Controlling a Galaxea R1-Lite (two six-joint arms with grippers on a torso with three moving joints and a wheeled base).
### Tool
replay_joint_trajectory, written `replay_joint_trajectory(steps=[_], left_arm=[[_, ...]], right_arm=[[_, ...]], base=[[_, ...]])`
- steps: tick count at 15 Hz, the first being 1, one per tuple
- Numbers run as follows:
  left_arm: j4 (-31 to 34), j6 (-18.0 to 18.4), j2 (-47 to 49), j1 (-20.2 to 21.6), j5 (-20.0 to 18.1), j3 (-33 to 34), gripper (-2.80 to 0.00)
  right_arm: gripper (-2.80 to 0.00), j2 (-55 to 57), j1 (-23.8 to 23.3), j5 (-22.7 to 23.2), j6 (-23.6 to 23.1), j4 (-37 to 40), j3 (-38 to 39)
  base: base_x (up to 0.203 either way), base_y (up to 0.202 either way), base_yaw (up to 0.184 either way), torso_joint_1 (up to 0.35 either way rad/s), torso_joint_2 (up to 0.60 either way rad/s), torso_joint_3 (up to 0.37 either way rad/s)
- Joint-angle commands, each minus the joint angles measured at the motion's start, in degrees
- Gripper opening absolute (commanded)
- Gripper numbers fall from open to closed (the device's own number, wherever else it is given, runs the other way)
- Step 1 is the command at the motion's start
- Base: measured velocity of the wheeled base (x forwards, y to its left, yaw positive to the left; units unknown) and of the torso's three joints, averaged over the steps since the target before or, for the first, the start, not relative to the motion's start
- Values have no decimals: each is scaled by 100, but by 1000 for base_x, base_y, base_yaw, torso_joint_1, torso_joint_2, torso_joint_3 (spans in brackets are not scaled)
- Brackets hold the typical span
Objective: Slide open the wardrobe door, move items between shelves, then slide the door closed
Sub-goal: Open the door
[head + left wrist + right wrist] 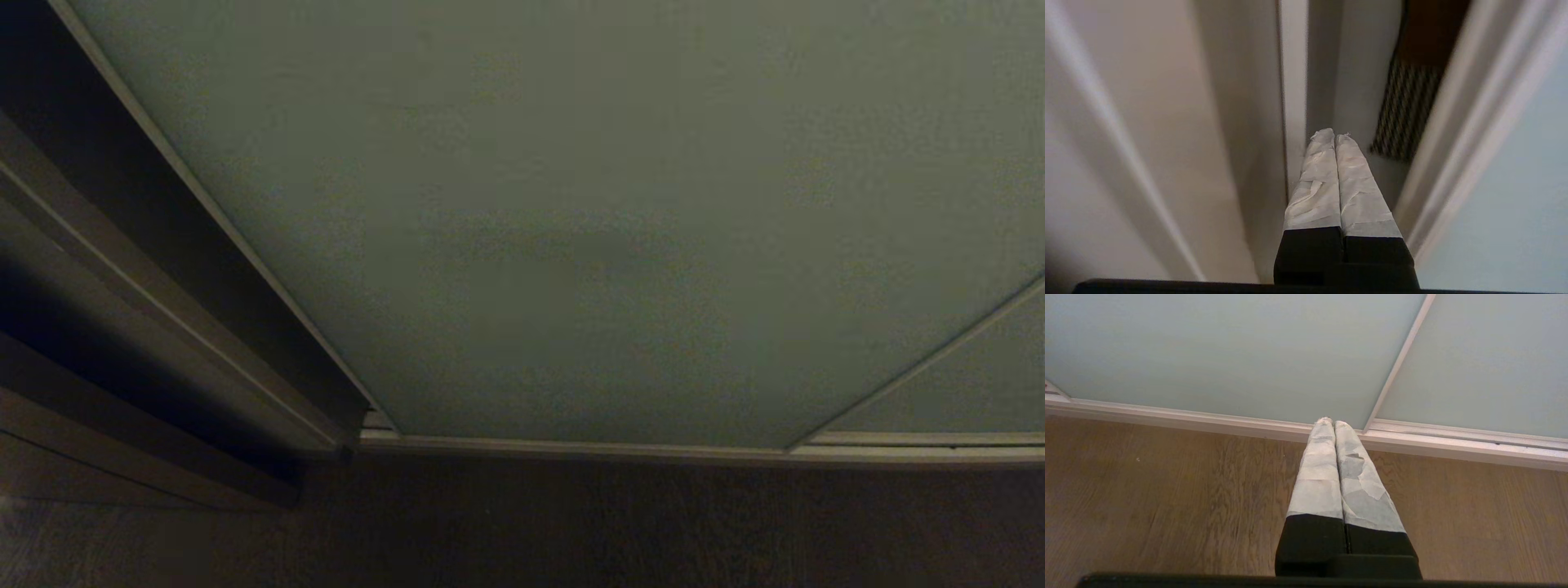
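pale grey-green sliding wardrobe door (612, 229), slightly ajar

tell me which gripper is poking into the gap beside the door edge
The left gripper, shut, points into the gap by the door's cream edge; the right gripper hangs above bare wood floor.

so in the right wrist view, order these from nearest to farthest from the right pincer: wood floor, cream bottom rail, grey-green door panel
1. Wood floor, directly beneath the shut right pincer.
2. Cream bottom rail, running just past the tips.
3. Grey-green door panel, rising behind the rail.
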Motion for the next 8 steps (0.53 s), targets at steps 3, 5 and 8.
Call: replay_joint_trajectory(steps=[3,5,8], left_arm=[[471,-20,329,-229,-22,-419,-280],[511,-7,400,-480,33,-560,-280],[715,11,502,-875,244,-715,-280]], right_arm=[[-280,-11,2,3,-3,-1,1],[-280,-18,2,3,-3,1,5],[-280,-10,2,3,-3,-1,-1]], base=[[0,0,0,0,0,0],[0,0,0,0,0,0],[0,0,0,0,0,0]])
